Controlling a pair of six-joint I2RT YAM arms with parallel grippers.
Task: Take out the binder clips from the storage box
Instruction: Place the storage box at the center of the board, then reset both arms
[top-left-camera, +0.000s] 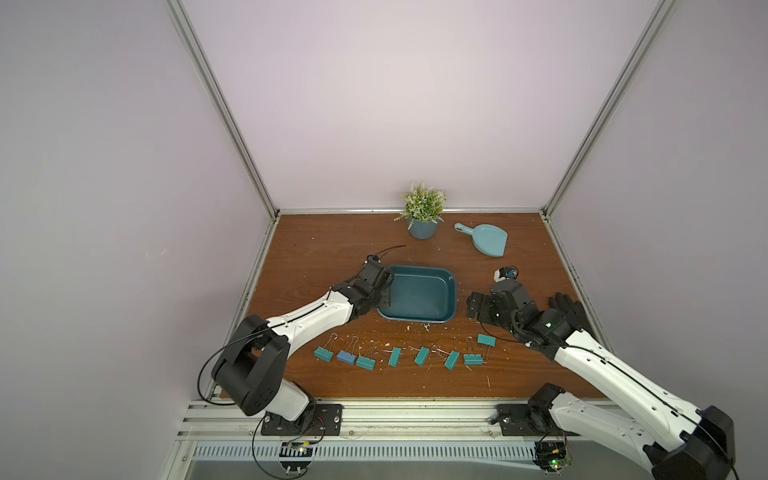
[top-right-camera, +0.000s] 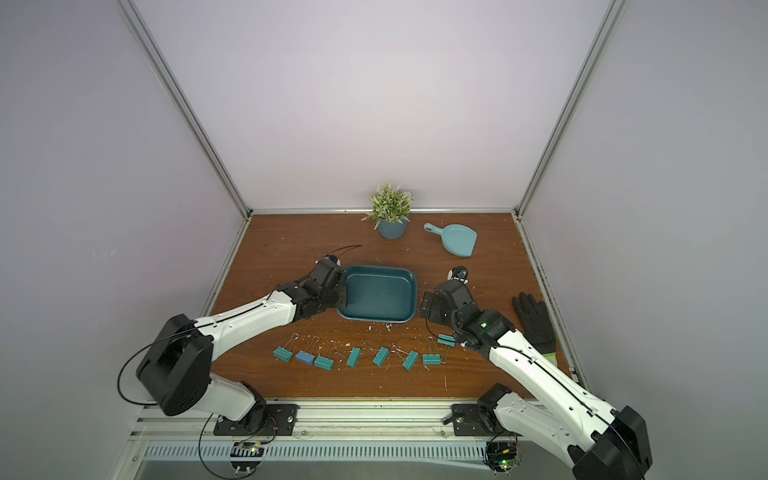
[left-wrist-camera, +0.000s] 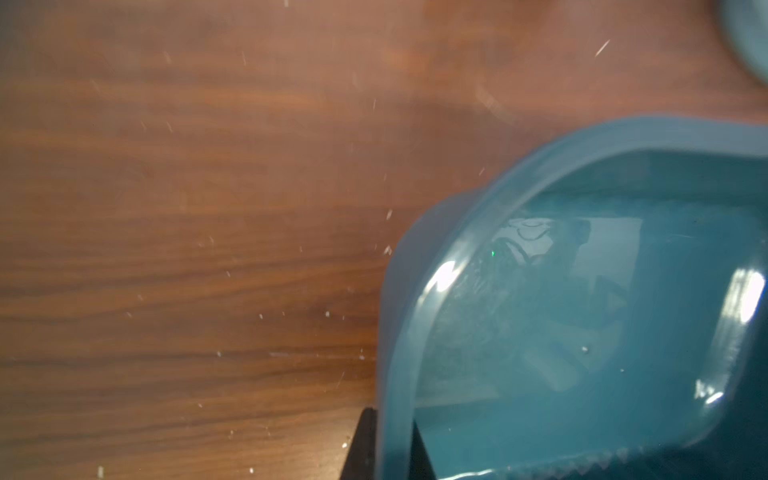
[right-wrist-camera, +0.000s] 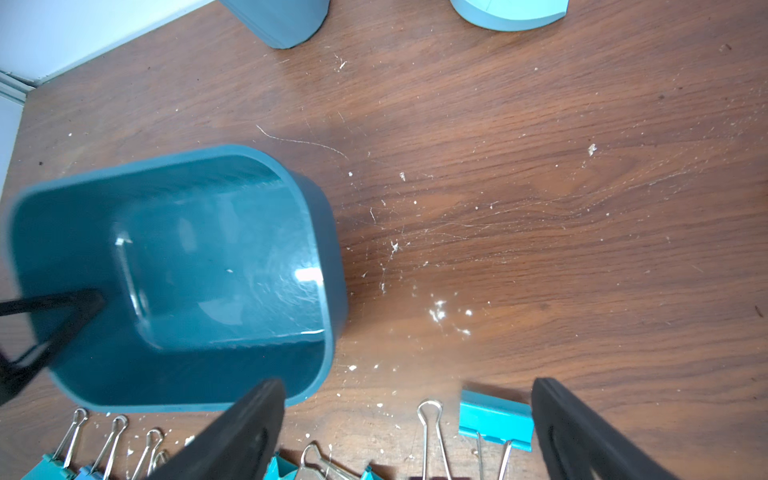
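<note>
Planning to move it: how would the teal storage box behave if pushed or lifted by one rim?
Probably light: the storage box looks empty and thin-walled. Its glossy plastic would likely slide on the smooth table. Held at one rim by the left gripper, it may tilt.

Left arm (top-left-camera: 307, 316): white shell links, black rounded joint housings, thin black cable (top-left-camera: 198, 380) looping off shoulder. Right arm (top-left-camera: 602, 365): same white-and-black build, small green light (top-left-camera: 547, 323) on wrist housing. Black base plates (top-left-camera: 328, 415), small screws. Fingers (right-wrist-camera: 249, 432): matte black, flat, tapering; surface possibly rubbery.
</note>
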